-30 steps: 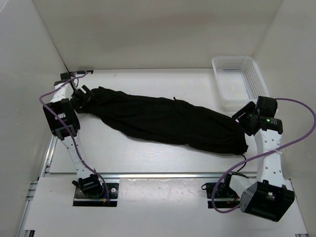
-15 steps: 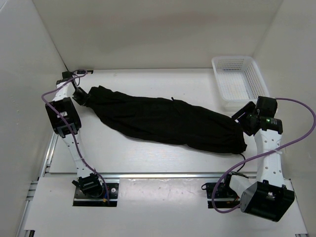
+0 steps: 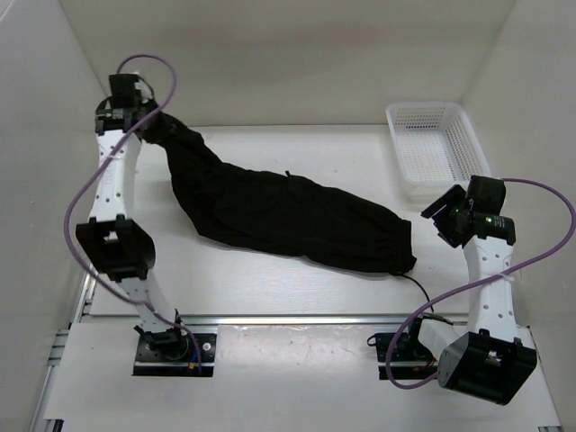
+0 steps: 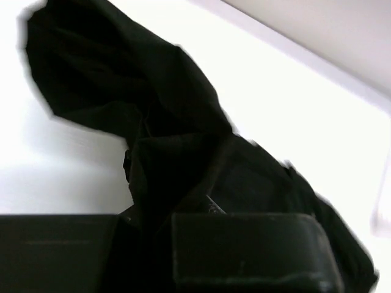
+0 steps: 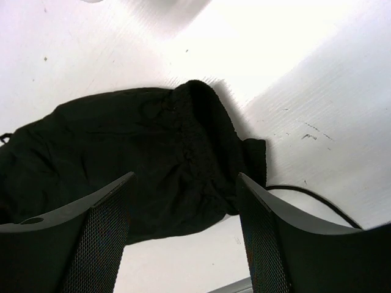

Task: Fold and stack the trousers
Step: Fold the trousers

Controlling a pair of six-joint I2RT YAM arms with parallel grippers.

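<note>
1. The trousers (image 3: 288, 216) lie slantwise on the worktop (image 3: 270, 279), running from the far-left corner towards the near right. The basket (image 3: 432, 157) sits apart at far right.
2. The left jaws are clamped on the far-left end and hold it off the worktop.
3. The right jaws stand wide and empty, just right of the near-right end.
4. The step is probably folding the lifted end over onto the other. Lift until the cloth clears itself, travel along the length and match the edges.
5. The pinch may slip, so the right jaws should pin the near end first.
</note>
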